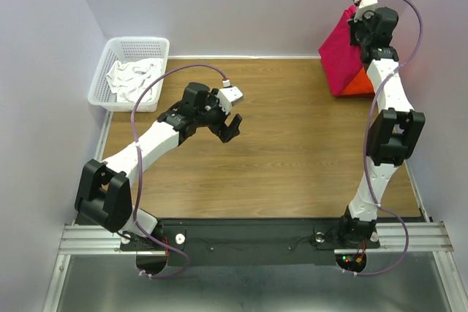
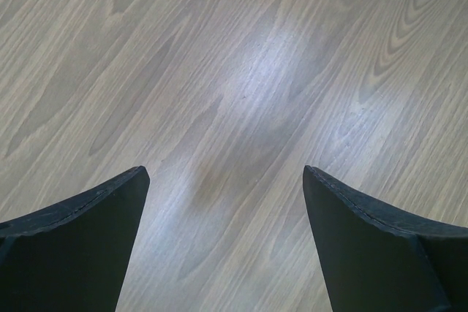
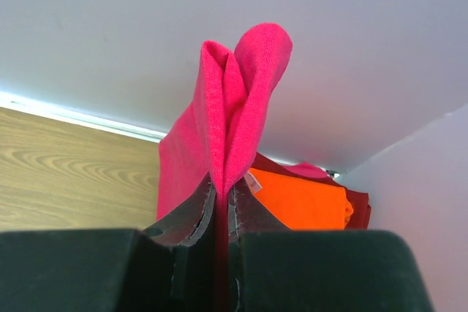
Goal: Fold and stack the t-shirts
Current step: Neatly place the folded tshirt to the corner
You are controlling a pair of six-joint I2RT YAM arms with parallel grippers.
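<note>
The orange shirt [image 3: 300, 202] hides most of the dark red shirt [image 3: 360, 210] (edges show).

A wooden table [image 1: 292, 169] carries a white basket [image 1: 99, 96] and piled t-shirts [image 1: 341, 60].

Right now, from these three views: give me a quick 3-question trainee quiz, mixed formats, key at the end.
1. True or false: the left gripper is shut.
2. Short answer: what colour is the shirt pinched in the right gripper?
3. Pick one. The white cloth lies: A) in the basket; B) in the left gripper; C) in the right gripper.

Key
1. False: its jaws stand wide apart over bare wood.
2. Pinkish-red.
3. A.
</note>
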